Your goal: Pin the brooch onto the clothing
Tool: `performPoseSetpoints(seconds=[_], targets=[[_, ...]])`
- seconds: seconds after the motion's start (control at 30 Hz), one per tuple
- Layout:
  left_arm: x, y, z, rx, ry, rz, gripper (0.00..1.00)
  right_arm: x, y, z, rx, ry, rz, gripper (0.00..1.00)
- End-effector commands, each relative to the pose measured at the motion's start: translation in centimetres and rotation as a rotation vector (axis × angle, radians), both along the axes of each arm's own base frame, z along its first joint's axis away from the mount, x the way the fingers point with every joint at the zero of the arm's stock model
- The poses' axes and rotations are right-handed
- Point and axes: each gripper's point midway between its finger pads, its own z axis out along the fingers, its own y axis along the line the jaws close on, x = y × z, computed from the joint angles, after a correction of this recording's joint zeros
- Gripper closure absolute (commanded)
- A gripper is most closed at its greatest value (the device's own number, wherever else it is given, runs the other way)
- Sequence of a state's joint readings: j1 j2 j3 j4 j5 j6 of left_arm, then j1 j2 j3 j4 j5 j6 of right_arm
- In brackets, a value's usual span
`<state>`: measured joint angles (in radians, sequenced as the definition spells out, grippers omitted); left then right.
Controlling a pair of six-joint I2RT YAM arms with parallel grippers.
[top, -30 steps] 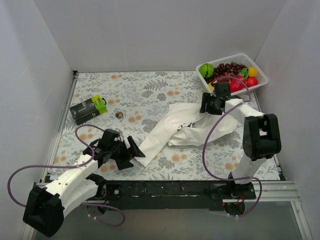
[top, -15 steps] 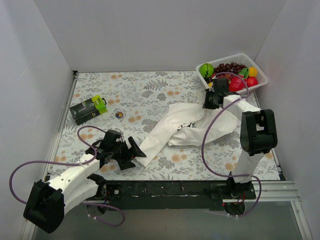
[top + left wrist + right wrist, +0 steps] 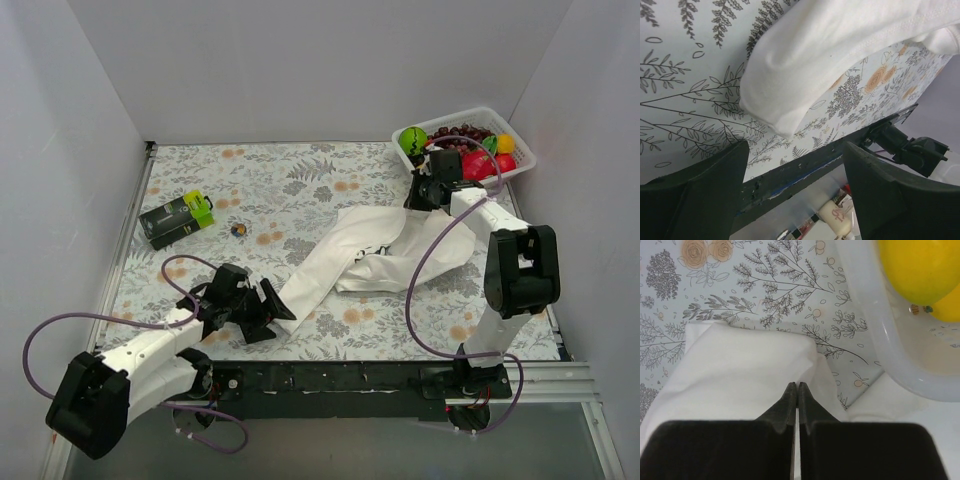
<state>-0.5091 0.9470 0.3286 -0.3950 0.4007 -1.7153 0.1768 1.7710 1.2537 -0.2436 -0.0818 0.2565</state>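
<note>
The clothing [image 3: 350, 250] is a white T-shirt lying crumpled across the middle right of the flowered table. The brooch [image 3: 239, 230], a tiny dark disc, lies alone on the table to its left, far from both grippers. My right gripper [image 3: 432, 193] is at the shirt's far right edge by the basket. Its fingers [image 3: 790, 405] are pressed together, and a thin fold of the clothing [image 3: 740, 370] rises to their tips. My left gripper [image 3: 264, 306] is open just off the shirt's near left corner [image 3: 790, 85]. Nothing is between its fingers [image 3: 710, 185].
A white basket [image 3: 522, 163] of fruit stands at the far right corner, its rim [image 3: 875, 330] and a lemon [image 3: 920, 265] close beside my right gripper. A dark box with a green label [image 3: 177, 217] lies at the left. The table's near edge [image 3: 805, 165] runs under the left gripper.
The right gripper has shut and moved away from me toward the basket. The left gripper has sunk a little toward the shirt's corner, its jaws a little narrower.
</note>
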Motion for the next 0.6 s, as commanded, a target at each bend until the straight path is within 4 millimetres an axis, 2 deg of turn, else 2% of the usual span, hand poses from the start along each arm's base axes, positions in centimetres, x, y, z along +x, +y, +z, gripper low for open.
performPoseSetpoints(seconds=[0.0, 0.1, 0.2, 0.23, 0.37, 0.57], targets=[[-0.2, 0.2, -1.6, 0.036, 0.017, 0.013, 0.25, 0.4, -0.2, 3.0, 0.006, -0.078, 0.0, 0.99], [-0.1, 0.3, -2.1, 0.052, 0.019, 0.016, 0.26, 0.1, -0.3, 2.0, -0.003, -0.052, 0.002, 0.99], [0.1, 0.3, -2.3, 0.063, 0.013, 0.019, 0.27, -0.2, -0.6, 0.8, -0.021, -0.02, -0.004, 0.87], [0.1, 0.4, -2.4, 0.066, 0.016, 0.02, 0.27, -0.3, -0.8, 0.2, -0.033, -0.006, -0.007, 0.77], [0.2, 0.3, -2.6, 0.068, 0.017, 0.019, 0.27, -0.6, -1.2, -1.3, -0.054, 0.031, -0.019, 0.62], [0.1, 0.5, -3.1, 0.08, 0.025, 0.024, 0.28, -0.8, -1.6, -2.7, -0.077, 0.065, -0.032, 0.58]])
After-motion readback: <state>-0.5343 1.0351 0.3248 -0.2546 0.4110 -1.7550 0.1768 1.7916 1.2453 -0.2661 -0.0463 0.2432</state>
